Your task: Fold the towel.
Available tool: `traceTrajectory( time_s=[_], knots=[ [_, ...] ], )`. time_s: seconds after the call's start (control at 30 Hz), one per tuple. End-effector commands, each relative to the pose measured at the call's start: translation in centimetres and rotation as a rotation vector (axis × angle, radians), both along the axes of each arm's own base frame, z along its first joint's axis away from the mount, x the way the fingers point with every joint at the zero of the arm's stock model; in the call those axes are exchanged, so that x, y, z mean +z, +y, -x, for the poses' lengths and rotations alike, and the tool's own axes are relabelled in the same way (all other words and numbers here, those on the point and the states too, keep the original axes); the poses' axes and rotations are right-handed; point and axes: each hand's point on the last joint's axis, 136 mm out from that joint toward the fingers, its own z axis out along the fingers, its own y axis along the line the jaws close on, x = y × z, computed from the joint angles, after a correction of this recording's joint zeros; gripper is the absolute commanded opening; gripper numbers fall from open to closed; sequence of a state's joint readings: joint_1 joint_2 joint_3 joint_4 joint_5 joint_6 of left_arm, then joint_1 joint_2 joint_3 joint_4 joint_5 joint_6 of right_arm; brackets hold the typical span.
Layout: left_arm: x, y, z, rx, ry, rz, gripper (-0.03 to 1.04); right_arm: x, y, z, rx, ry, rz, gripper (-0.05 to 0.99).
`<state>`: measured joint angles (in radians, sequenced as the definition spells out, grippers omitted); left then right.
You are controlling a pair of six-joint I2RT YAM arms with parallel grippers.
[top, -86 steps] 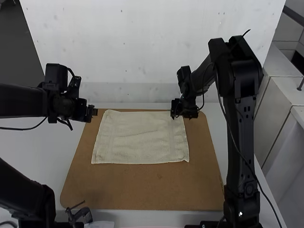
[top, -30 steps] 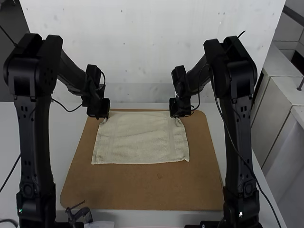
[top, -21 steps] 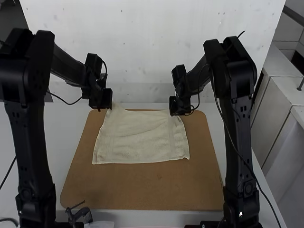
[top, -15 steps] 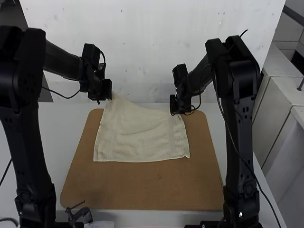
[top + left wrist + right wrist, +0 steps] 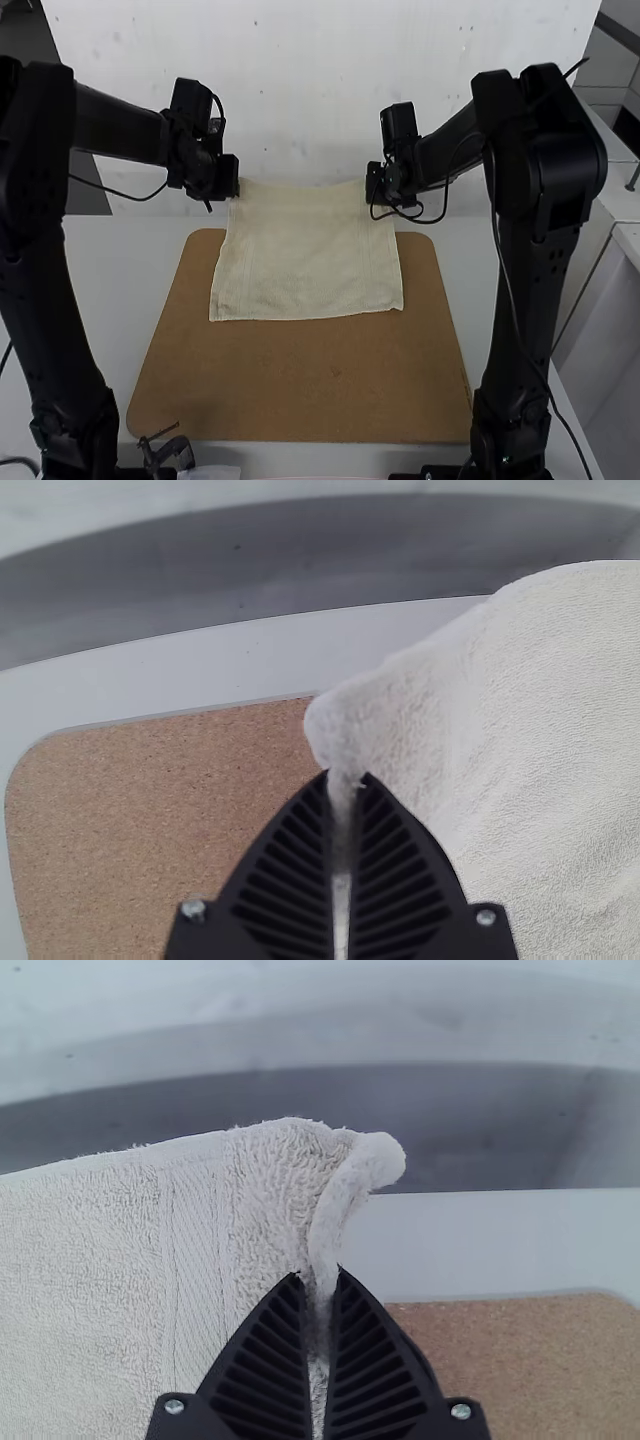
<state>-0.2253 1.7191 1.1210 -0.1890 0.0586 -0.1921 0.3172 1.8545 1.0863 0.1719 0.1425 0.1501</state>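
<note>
Over the far part of the brown board (image 5: 300, 390), the towel (image 5: 310, 260) slopes up to its raised far edge, the left hand (image 5: 346, 777) and right hand (image 5: 320, 1272) each pinching a corner. Looks light, limp; gripping both corners evenly should limit sagging.

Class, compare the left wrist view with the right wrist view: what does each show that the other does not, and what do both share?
Left wrist view: the left gripper, shut on the towel's far left corner.
Right wrist view: the right gripper, shut on its far right corner.
Both: part of the pale towel, part of the brown board and the white tabletop.
</note>
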Motion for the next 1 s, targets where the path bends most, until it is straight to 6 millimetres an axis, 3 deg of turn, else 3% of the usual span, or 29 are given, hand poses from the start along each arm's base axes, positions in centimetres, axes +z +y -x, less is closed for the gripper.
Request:
traceTrajectory(
  time_s=[0.0,0.23,0.37,0.6,0.97],
  knots=[
    [1.9,0.7,0.3,0.023,-0.056,-0.02,0.02,1.4,-0.9,0.5,-0.005,-0.025,-0.016,0.02],
    [3.2,2.1,1.7,0.047,-0.091,-0.019,0.02,0.1,-1.6,1.9,0.022,0.009,0.018,0.02],
    [3.9,2.3,3.1,0.045,-0.111,-0.015,0.02,0.3,-1.2,2.8,0.044,0.01,0.03,0.02],
    [2.3,2.8,6.5,0.037,-0.08,-0.019,0.02,0.8,-1.2,5.0,0.093,0.047,0.057,0.02],
    [-0.7,2.3,11.0,-0.025,-0.043,-0.046,0.02,-0.7,-0.9,10.2,0.169,0.128,0.097,0.02]
  ],
)
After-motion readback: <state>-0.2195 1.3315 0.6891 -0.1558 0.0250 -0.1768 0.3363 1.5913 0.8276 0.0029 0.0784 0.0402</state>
